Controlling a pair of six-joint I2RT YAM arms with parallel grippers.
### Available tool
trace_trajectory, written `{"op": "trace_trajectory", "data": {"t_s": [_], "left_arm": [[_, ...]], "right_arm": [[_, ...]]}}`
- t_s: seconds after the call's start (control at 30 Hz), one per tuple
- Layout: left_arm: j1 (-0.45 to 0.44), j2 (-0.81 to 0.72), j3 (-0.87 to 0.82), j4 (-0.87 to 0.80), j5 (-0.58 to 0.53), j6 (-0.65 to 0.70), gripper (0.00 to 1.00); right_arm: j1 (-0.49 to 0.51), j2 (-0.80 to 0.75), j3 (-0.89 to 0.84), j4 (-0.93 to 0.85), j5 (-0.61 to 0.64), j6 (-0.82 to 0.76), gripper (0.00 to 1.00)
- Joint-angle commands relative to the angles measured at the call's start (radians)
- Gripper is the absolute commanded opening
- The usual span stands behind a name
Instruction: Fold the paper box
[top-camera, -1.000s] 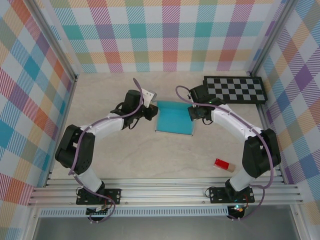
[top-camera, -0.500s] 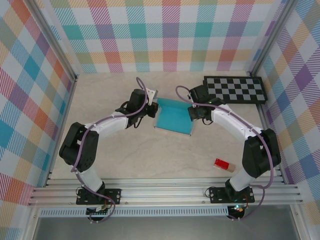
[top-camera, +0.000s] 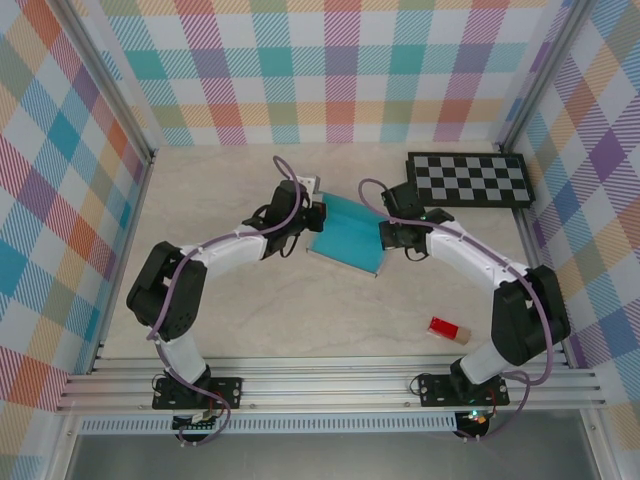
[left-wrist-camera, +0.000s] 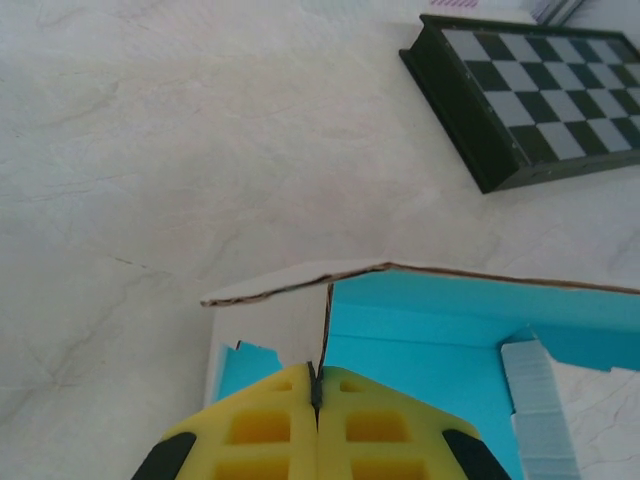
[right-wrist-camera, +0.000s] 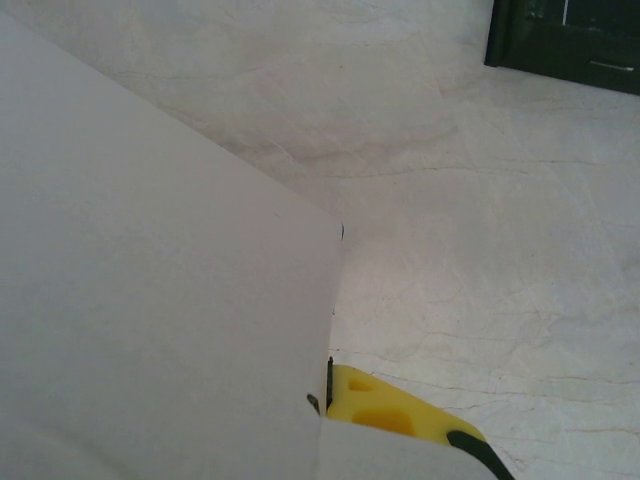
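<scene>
Since a second ago the paper box has swung askew, and the left gripper has pushed in and clamped shut on its flap farthest from the checkerboard. The box lies teal face up, just beside the checkerboard's near corner. The right gripper pinches the edge nearer the checkerboard, apparently steadying the card while the flap is raised.

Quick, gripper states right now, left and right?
Left gripper: closed, pinching a flap of the thin teal-and-white card paper box.
Right gripper: closed on the same box's opposite edge.
</scene>
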Motion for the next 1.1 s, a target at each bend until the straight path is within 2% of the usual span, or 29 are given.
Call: {"op": "trace_trajectory", "data": {"t_s": [0.0,0.37,0.43,0.53,0.57,0.63,0.67,0.7,0.77,0.83,0.97,1.07], "left_arm": [[-0.035,-0.01,-0.063,0.065,0.023,-0.065,0.0],[-0.05,-0.089,-0.232,0.13,0.039,-0.129,0.0],[-0.049,-0.109,-0.233,0.1,0.031,-0.099,0.0],[-0.029,-0.168,-0.192,-0.015,0.005,0.028,0.0],[-0.008,-0.198,-0.186,-0.044,0.015,0.084,0.06],[0.065,-0.243,-0.198,-0.039,0.131,0.183,0.26],[0.116,-0.253,-0.215,-0.013,0.243,0.217,0.38],[0.161,-0.257,-0.241,0.032,0.345,0.232,0.45],[0.225,-0.262,-0.296,0.142,0.491,0.233,0.5],[0.248,-0.255,-0.344,0.262,0.57,0.241,0.53],[0.251,-0.222,-0.401,0.41,0.63,0.321,0.57],[0.252,-0.187,-0.417,0.487,0.63,0.378,0.59]], "right_arm": [[0.031,-0.03,-0.036,0.077,-0.019,0.076,0.0],[0.067,-0.02,-0.069,0.091,0.01,0.107,0.0],[0.067,-0.019,-0.07,0.088,0.016,0.103,0.0],[0.067,-0.021,-0.06,0.069,0.039,0.078,0.0],[0.067,-0.023,-0.055,0.063,0.049,0.063,0.0],[0.067,-0.024,-0.043,0.047,0.055,0.039,0.0],[0.067,-0.022,-0.035,0.04,0.054,0.029,0.0],[0.067,-0.021,-0.03,0.031,0.052,0.024,0.0],[0.067,-0.021,-0.025,0.032,0.043,0.019,0.0],[0.067,-0.018,-0.022,0.032,0.03,0.022,0.0],[0.067,-0.013,-0.018,0.032,0.008,0.029,0.0],[0.067,-0.019,-0.022,0.035,0.007,0.027,0.0]]}}
